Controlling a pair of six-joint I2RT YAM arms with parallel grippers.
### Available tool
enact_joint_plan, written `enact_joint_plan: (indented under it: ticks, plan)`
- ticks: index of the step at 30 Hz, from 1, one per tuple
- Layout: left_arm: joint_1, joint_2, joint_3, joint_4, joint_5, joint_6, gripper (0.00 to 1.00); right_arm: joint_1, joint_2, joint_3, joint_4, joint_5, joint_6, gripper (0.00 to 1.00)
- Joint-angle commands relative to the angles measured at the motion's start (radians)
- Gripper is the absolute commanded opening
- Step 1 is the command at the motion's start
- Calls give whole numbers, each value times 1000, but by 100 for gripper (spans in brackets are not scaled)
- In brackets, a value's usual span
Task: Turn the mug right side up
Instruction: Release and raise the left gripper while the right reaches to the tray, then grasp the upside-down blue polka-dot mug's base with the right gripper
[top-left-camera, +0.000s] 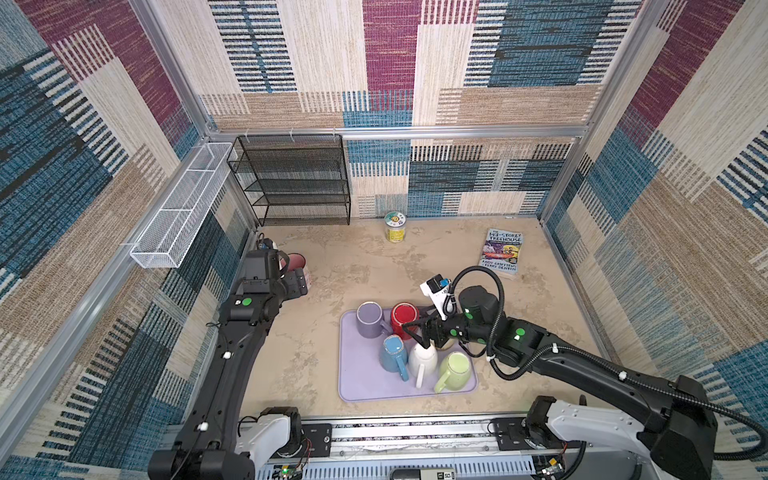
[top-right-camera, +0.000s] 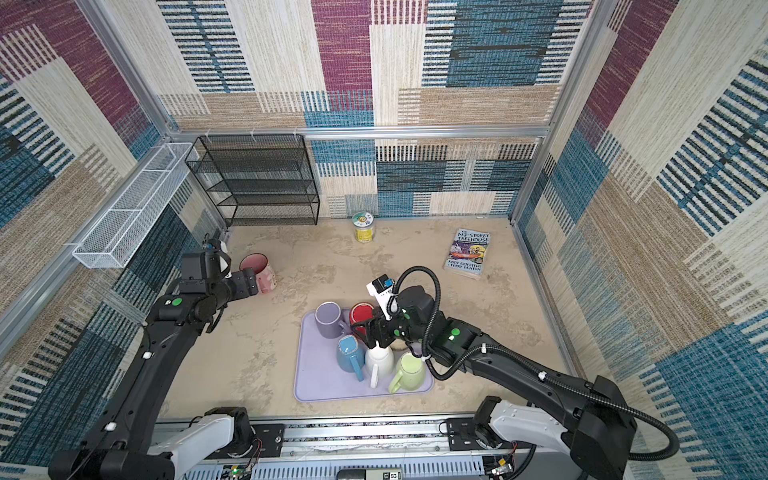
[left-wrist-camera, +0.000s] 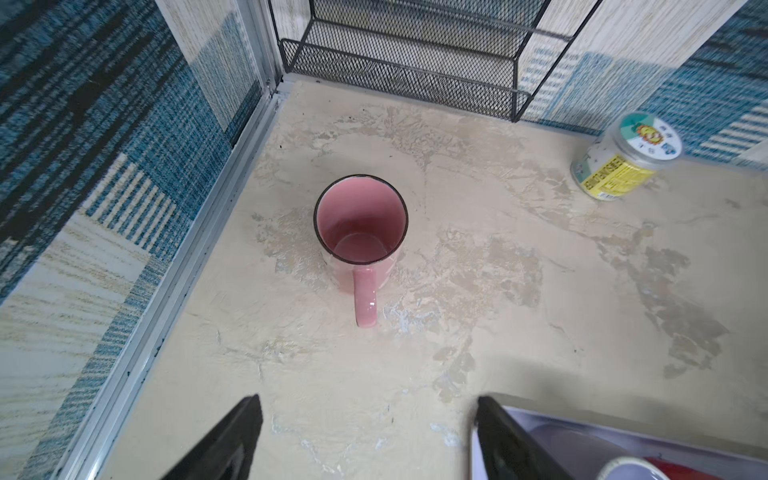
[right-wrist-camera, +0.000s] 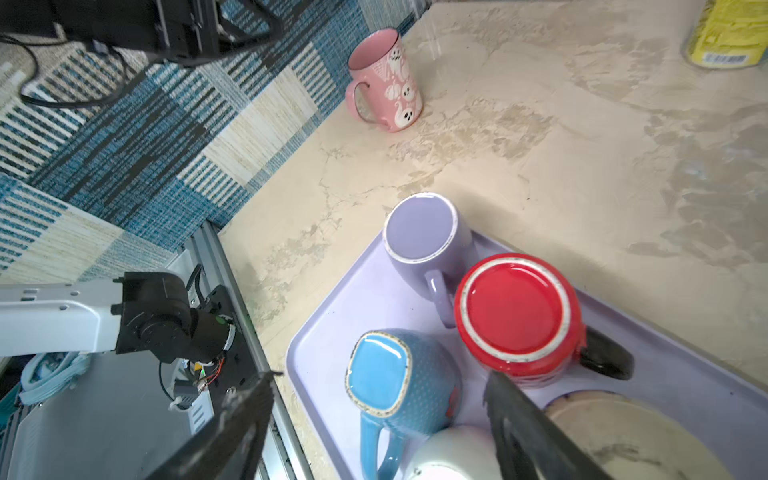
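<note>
Pink mug (top-right-camera: 258, 272) upright on table (top-right-camera: 249, 353)

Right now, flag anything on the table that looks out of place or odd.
The pink mug stands upright, alone at the left of the table, off the lavender tray, where the purple mug, red mug and blue mug sit base-up. Nothing looks spilled or broken.

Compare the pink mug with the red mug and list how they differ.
Pose: the pink mug stands mouth up; the red mug sits base up.
Place: the pink mug is on the bare table; the red mug is on the lavender tray.
Look: the pink mug carries white ghost figures and a pink handle; the red mug has a dark handle.
Shared: one handle each.
</note>
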Motion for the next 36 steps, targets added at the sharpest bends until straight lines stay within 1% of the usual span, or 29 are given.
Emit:
enact_joint_plan:
  ticks: [1, 5, 10, 14, 18, 20, 24, 36]
  plan:
    - [-13, -72, -27, -36, 92, -47, 89, 56, 38, 34, -114, 136, 52, 77]
    - [-69, -125, -27, -67, 93, -47, 90, 138, 84, 64, -173, 215, 103, 74]
    - [-131, -191, -56, -70, 124, -83, 90, 226, 169, 132, -260, 300, 148, 69]
    - [-184, -242, -108, -46, 152, -97, 90, 270, 232, 171, -315, 341, 185, 62]
    - [-191, -292, -170, -13, 186, -103, 90, 294, 278, 195, -350, 346, 216, 56]
    - [-191, -308, -186, -6, 199, -103, 90, 298, 297, 206, -369, 350, 228, 54]
    - [-191, -324, -204, 8, 215, -95, 89, 304, 330, 228, -387, 344, 243, 46]
    - [-191, -346, -212, 25, 261, -81, 88, 309, 429, 263, -409, 342, 272, 41]
